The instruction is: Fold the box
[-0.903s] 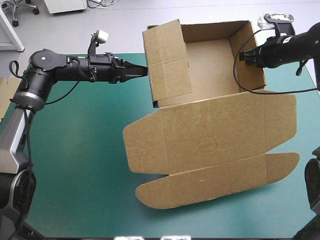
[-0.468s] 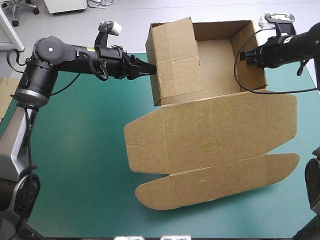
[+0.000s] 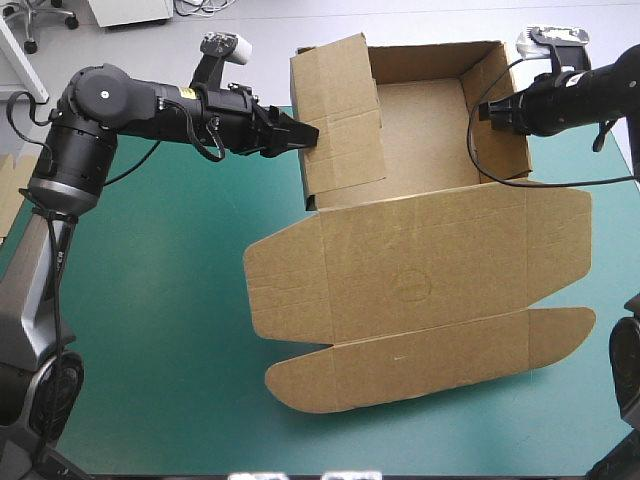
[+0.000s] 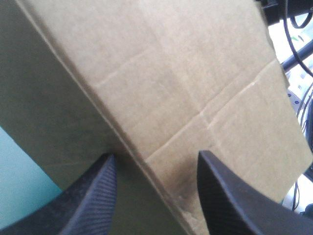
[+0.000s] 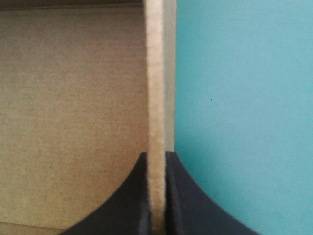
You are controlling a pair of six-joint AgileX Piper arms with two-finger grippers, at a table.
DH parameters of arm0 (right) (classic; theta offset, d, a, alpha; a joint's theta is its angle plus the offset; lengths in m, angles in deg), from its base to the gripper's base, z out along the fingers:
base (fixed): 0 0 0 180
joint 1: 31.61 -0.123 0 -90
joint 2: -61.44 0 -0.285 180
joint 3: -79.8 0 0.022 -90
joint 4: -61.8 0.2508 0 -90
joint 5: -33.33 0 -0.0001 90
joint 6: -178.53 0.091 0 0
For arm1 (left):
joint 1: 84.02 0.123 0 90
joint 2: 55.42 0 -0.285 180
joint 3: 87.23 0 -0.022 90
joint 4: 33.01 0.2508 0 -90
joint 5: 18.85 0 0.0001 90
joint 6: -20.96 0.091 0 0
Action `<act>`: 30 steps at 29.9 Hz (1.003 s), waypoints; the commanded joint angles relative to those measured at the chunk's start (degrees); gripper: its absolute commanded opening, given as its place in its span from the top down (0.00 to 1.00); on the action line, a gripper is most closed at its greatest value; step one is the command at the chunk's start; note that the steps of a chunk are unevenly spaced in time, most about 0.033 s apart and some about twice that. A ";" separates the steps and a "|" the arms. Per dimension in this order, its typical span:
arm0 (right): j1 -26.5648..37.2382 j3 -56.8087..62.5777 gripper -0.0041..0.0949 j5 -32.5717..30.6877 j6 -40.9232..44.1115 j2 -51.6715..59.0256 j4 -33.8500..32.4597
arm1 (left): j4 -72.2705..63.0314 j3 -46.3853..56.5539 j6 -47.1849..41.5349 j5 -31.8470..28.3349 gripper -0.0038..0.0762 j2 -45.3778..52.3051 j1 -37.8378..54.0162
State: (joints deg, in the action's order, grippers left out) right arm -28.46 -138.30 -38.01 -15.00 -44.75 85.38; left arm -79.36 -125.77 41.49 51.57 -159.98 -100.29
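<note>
Brown cardboard box (image 3: 420,125) sits on the teal-green covered worktop (image 3: 150,320). Open tray lies toward the far edge with walls raised. Lid panel (image 3: 420,285) and its rounded flaps lie flat toward the near edge.

Left gripper (image 3: 308,132) is at the tray's left wall (image 3: 345,120), which stands tall and leans a little. Its black fingers (image 4: 93,198) stand apart, with the wall's edge running between them. Cannot tell if they touch it.

Right gripper (image 3: 484,112) is at the right wall (image 3: 502,140). Its fingers (image 5: 132,196) are clamped on that wall's edge, the board pinched between them.
</note>
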 commanded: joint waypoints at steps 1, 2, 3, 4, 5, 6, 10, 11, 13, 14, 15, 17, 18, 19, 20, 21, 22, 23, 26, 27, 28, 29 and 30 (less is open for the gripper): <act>0.18 -1.45 0.98 1.03 0.71 2.40 3.15 | -1.50 -2.37 -0.64 -3.11 0.49 2.70 -0.39; 0.18 -1.45 0.98 1.03 0.85 2.40 3.15 | -0.18 -2.37 -1.63 -2.98 0.49 2.44 -0.39; 0.18 -1.45 0.98 1.03 0.85 2.40 3.15 | 0.67 -2.37 -2.65 -2.26 0.49 2.30 -0.39; 0.18 -1.45 0.98 1.03 0.85 2.40 3.15 | 1.50 -2.45 -2.78 -1.65 0.49 2.20 -0.39; 0.18 -1.45 0.98 1.03 0.85 2.40 3.15 | 2.18 -2.45 -3.35 -1.66 0.49 2.20 -0.49; 0.18 -1.45 0.98 1.03 1.11 2.40 3.26 | 2.19 -2.50 -3.77 -1.93 0.49 2.20 -0.65; 0.18 -1.45 0.98 0.92 1.25 2.40 3.60 | 4.33 -4.40 -5.31 -4.38 0.49 2.20 -3.25; 0.18 -1.45 0.98 0.92 1.25 2.40 3.61 | 6.76 -4.80 -6.28 -5.18 0.49 2.20 -4.42; 0.18 -1.45 0.98 0.92 1.33 2.40 3.61 | 12.66 -4.83 -8.16 -6.07 0.49 2.20 -6.61; 0.18 -1.45 0.98 0.92 1.45 2.40 3.61 | 14.98 -4.83 -8.84 -6.07 0.49 2.20 -7.79; 0.18 -1.45 0.98 0.92 1.45 2.40 3.61 | 16.66 -4.83 -9.72 -6.07 0.49 2.20 -8.84; 0.18 -1.45 0.98 0.84 1.45 2.40 3.61 | 20.77 -4.83 -11.38 -6.65 0.49 2.20 -10.82; 0.18 -1.45 0.98 0.84 1.45 2.40 3.61 | 22.46 -4.83 -12.12 -7.08 0.49 2.20 -11.71; 0.18 -1.45 0.98 0.84 1.45 2.40 3.61 | 23.81 -4.83 -12.67 -7.23 0.49 2.20 -12.41; 0.18 -1.45 0.98 0.84 1.45 2.40 3.61 | 25.63 -4.83 -13.47 -7.33 0.49 2.20 -13.25; 0.18 -1.45 0.98 0.84 1.45 2.40 3.61 | 27.62 -4.83 -14.07 -7.33 0.49 2.20 -14.19; 0.18 -1.45 0.98 0.84 1.45 2.40 3.61 | 29.89 -4.83 -14.55 -7.33 0.49 2.20 -14.99; 0.18 -1.45 0.98 0.84 1.45 2.40 3.61 | 31.94 -4.83 -15.00 -7.33 0.49 2.20 -16.01; 0.18 -1.45 0.98 0.84 1.45 2.40 3.61 | 36.51 -4.92 -16.85 -7.93 0.49 2.20 -18.49; 0.18 -1.45 0.98 0.79 1.56 2.40 3.61 | 37.75 -4.92 -17.29 -8.06 0.49 2.20 -19.13; 0.18 -1.45 0.98 0.79 1.87 2.40 3.61 | 38.65 -4.92 -17.86 -8.06 0.49 2.20 -19.43; 0.18 -1.45 0.98 0.70 1.85 2.40 3.71 | 39.32 -4.92 -18.60 -8.06 0.49 2.20 -19.53; 0.18 -1.45 0.98 0.70 1.99 2.40 3.70 | 40.01 -4.92 -19.19 -8.16 0.49 2.20 -19.79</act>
State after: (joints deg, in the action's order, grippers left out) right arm -28.46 -138.30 -38.01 -14.35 -45.11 84.38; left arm -40.89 -129.16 24.29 47.23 -160.07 -119.10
